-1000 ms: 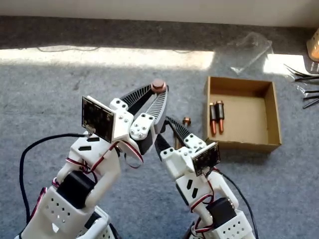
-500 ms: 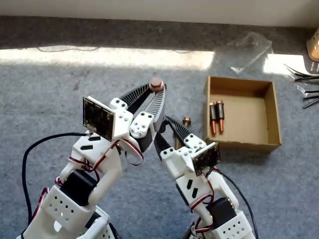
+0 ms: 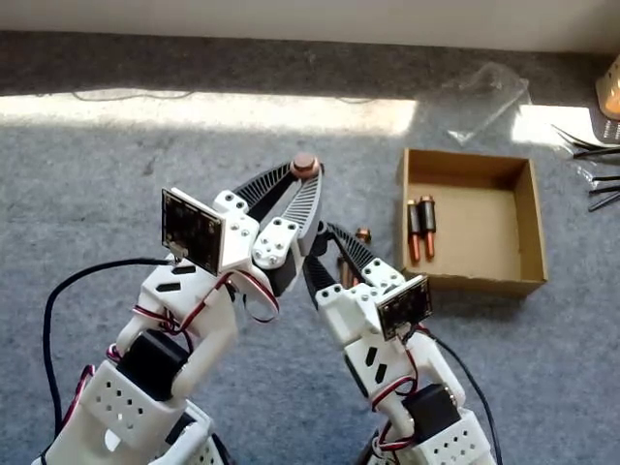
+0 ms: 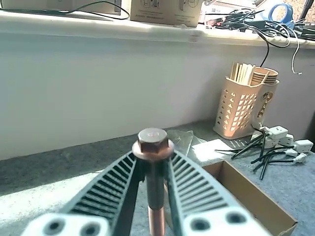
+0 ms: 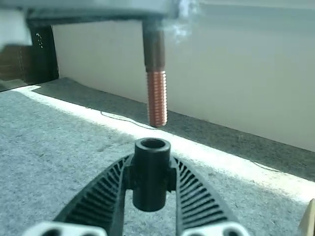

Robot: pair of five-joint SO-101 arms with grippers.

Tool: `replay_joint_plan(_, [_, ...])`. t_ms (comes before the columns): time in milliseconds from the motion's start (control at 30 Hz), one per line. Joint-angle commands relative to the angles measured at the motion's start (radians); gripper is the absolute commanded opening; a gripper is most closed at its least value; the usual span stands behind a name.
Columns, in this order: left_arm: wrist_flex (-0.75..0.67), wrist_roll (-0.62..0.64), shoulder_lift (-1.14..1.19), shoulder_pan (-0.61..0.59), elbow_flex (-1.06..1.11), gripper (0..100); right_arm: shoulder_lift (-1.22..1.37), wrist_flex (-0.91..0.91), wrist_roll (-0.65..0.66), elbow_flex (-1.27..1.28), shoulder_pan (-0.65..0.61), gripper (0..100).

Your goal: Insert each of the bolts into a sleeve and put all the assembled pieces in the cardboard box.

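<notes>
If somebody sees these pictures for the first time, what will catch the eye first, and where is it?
First, the copper bolt, held upright by the left pincer; its threaded end hangs above the open mouth of the black sleeve in the right pincer, not yet inside. Then the cardboard box at the right in the high view, with two assembled pieces lying side by side in it.

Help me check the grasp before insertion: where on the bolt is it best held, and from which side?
Hold the bolt by its plain shank under the flanged head, from opposite sides, as the left gripper does; the flange should block slipping and the thread is free for the sleeve.
</notes>
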Motion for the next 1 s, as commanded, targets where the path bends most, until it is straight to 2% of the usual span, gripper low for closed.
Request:
replay_joint_plan(0, [-0.026,0.012,-0.024,0.004,0.010,1,-0.007,-0.038,0.002,0.142,0.015,0.5])
replay_joint_plan(300, [-0.021,0.009,-0.028,0.035,0.024,1,-0.005,-0.035,0.002,0.142,0.015,0.5])
replay_joint_plan(967, [0.126,0.011,-0.030,0.041,0.025,1,-0.004,-0.035,0.002,0.142,0.015,0.5])
